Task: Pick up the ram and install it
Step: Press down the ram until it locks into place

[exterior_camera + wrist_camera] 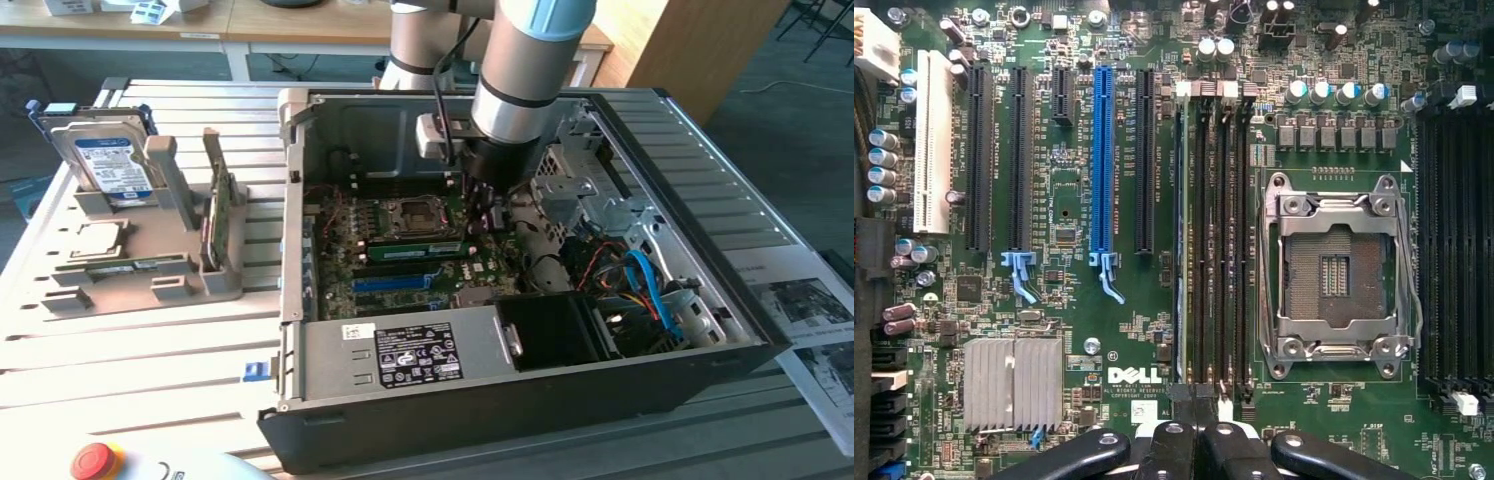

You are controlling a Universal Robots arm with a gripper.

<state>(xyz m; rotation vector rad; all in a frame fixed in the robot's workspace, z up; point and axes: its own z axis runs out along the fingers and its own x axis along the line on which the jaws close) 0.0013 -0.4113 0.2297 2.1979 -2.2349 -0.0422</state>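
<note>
The ram (414, 250) is a long green stick standing in a memory slot beside the empty CPU socket (407, 215) inside the open computer case (521, 400). In the wrist view the ram (1182, 250) shows edge-on as a thin line in the outermost of several black slots, next to the socket (1339, 265). My gripper (489, 212) hangs low over the motherboard. Its black fingers meet, shut, over one end of the slots (1194, 405). Nothing shows between them. Whether they touch the ram I cannot tell.
A grey rack (147, 270) at the exterior view's left holds a silver hard drive (107, 160), a wider green card on edge (214, 215) and a square chip (94, 238). The power supply (414, 355), drive cage (587, 190) and cables (647, 290) crowd the case. A red stop button (96, 460) sits in front.
</note>
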